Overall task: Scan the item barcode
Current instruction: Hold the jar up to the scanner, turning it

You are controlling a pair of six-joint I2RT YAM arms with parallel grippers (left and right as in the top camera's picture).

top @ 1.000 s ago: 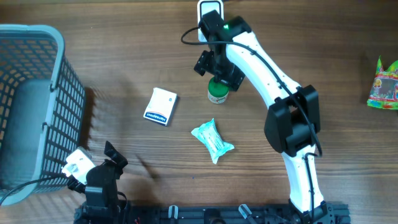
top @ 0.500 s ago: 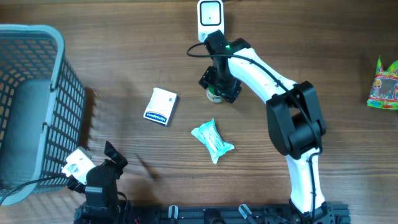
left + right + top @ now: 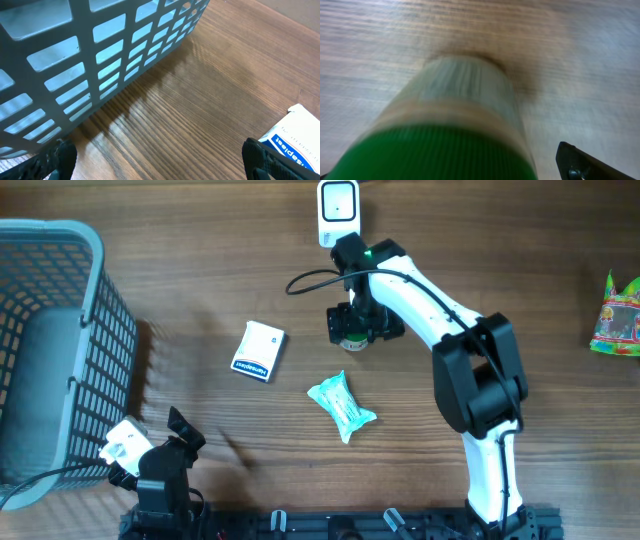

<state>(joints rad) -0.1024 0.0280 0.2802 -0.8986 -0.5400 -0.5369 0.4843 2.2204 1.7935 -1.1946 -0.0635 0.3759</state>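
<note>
Green-capped bottle [image 3: 455, 110], right tool [image 3: 352, 326] astride — jaws spread

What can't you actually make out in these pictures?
- Green-capped bottle: blurred in the right wrist view, so no barcode can be read; from overhead, the right gripper covers most of it.
- White box: cut off by the edge of the left wrist view; from overhead its print is too small to read.
- Colourful packet: cropped by the right edge of the overhead view.
</note>
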